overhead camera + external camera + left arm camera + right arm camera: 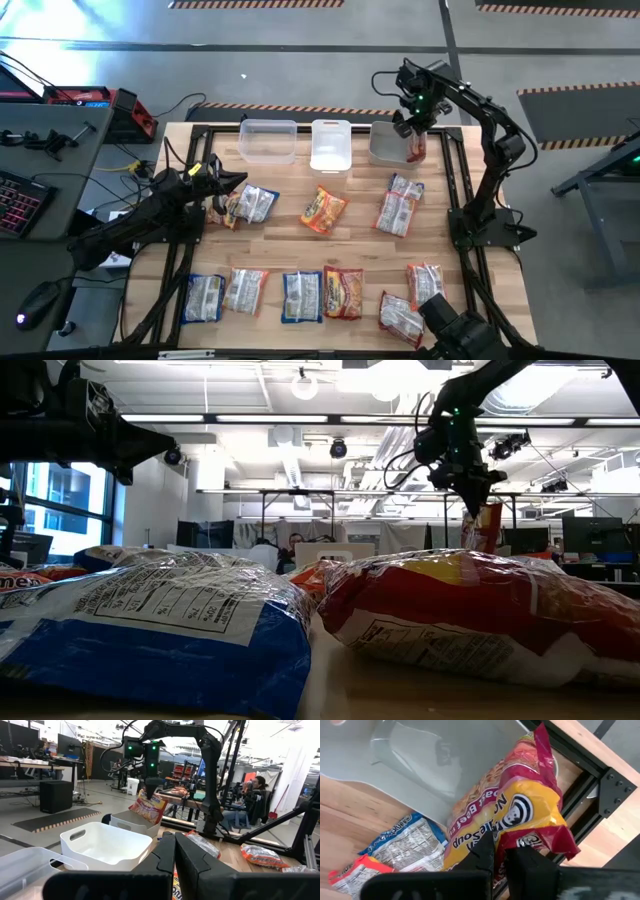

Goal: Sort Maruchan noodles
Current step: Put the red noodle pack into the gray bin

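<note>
A red-and-yellow beef noodle packet (510,815) is pinched by one edge in the right gripper (416,128), hung over the opening of the grey bin (384,148), so it would be dropped inside if released here

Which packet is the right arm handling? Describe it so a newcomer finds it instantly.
Start at the three bins along the table's far edge. Over the rightmost, grey bin, the right gripper dangles a red-and-yellow packet; it is the only one off the table.

The low view's nearest noodle packets (150,630) are blurred and cut off at its edges.
</note>
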You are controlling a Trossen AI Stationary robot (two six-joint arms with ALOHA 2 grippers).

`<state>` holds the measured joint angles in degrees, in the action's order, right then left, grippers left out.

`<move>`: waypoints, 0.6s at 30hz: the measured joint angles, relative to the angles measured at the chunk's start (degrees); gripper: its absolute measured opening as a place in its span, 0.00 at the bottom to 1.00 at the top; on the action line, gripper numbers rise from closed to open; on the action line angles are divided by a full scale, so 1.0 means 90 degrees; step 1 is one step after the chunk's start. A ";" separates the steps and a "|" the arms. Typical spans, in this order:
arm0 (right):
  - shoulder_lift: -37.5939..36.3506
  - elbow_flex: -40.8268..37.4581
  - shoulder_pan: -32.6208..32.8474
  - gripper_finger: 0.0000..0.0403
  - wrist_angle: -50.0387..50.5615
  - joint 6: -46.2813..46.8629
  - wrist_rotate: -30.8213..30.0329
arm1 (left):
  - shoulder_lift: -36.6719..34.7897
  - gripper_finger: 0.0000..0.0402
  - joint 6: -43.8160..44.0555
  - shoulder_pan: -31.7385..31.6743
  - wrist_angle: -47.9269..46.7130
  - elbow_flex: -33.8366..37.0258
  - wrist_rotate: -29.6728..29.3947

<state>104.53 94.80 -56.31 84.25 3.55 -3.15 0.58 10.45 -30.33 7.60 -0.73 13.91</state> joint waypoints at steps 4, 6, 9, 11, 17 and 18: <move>0.0259 -0.0002 -0.0005 0.01 0.0007 -0.0110 -0.0001 | 0.0000 0.00 0.0050 -0.0001 0.0000 0.0000 0.0000; 0.0391 -0.0002 -0.0003 0.01 0.0002 -0.0182 -0.0003 | 0.0000 0.00 0.0054 -0.0001 0.0000 0.0000 0.0000; 0.0542 -0.0004 -0.0003 0.01 -0.0032 -0.0266 -0.0035 | 0.0000 0.00 0.0054 -0.0001 0.0000 0.0000 0.0000; 0.0599 -0.0005 -0.0003 0.01 -0.0108 -0.0297 -0.0087 | 0.0000 0.00 0.0050 -0.0001 0.0000 0.0000 0.0000; 0.0629 -0.0005 0.0111 0.06 -0.0239 -0.0398 -0.0598 | 0.0000 0.00 0.0045 -0.0001 0.0000 0.0000 0.0000; 0.0629 -0.0005 0.0152 0.09 -0.0204 -0.0388 -0.0702 | 0.0000 0.00 0.0045 -0.0001 0.0000 0.0000 0.0000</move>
<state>110.19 94.76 -54.94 82.42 0.06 -9.47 0.58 10.85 -30.35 7.60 -0.73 13.91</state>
